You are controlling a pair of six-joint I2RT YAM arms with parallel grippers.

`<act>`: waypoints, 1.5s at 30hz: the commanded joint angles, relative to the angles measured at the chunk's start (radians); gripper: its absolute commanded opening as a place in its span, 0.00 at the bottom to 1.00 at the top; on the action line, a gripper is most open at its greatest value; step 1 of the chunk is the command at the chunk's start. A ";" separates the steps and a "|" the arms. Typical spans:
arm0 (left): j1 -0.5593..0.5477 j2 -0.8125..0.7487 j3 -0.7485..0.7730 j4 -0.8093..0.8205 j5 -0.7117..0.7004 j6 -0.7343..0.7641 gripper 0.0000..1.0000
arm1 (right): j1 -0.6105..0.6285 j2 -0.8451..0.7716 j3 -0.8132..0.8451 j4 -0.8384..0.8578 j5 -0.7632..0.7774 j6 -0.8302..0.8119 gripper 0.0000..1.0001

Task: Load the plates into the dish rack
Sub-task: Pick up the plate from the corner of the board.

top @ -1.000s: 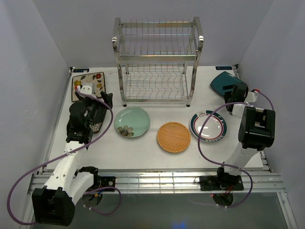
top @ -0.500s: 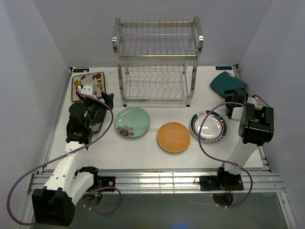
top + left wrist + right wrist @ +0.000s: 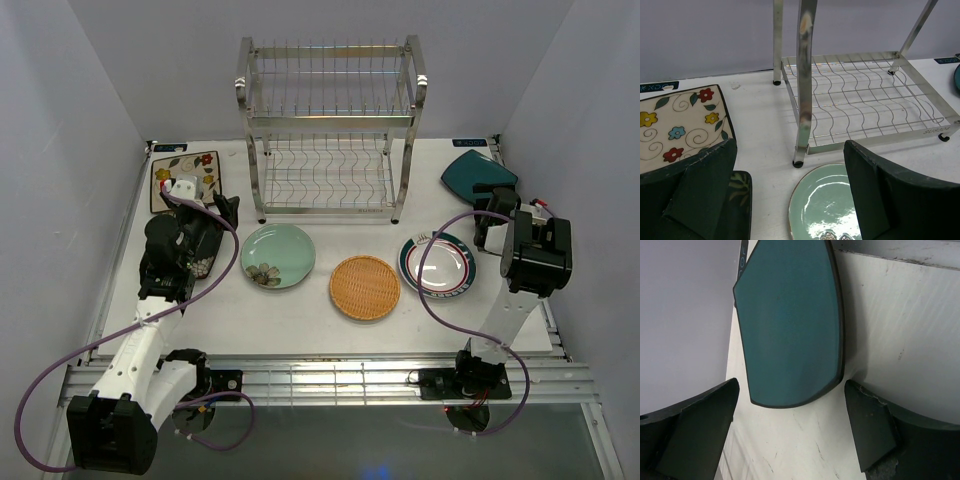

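Note:
The steel dish rack (image 3: 325, 130) stands at the back middle with both tiers bare. In front of it lie a pale green plate (image 3: 278, 255), a woven orange plate (image 3: 364, 287) and a white plate with a striped rim (image 3: 438, 265). A teal plate (image 3: 478, 172) lies at the back right and a cream floral plate (image 3: 185, 180) at the back left. My left gripper (image 3: 215, 222) hangs open over the table between a dark floral plate (image 3: 740, 200) and the green plate (image 3: 825, 205). My right gripper (image 3: 791, 386) is open just short of the teal plate's (image 3: 790, 325) near edge, holding nothing.
The rack's front left post (image 3: 805, 85) stands right ahead of my left fingers. Grey walls close in the table on the left, back and right. The right wall runs close beside the teal plate. A slatted rail (image 3: 320, 380) runs along the near edge.
My right gripper has come down a little by the teal plate's near edge, with its jaws still open. The left arm has not moved.

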 commanded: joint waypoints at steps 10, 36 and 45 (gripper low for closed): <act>0.005 -0.023 -0.012 0.013 0.021 0.013 0.98 | -0.005 0.096 0.034 0.043 0.029 0.078 0.95; 0.005 -0.027 -0.012 0.013 0.029 0.018 0.98 | -0.005 0.124 0.119 -0.202 0.086 0.167 0.08; 0.005 -0.029 -0.010 0.013 0.031 0.019 0.98 | 0.001 0.097 0.122 -0.227 0.074 0.111 0.08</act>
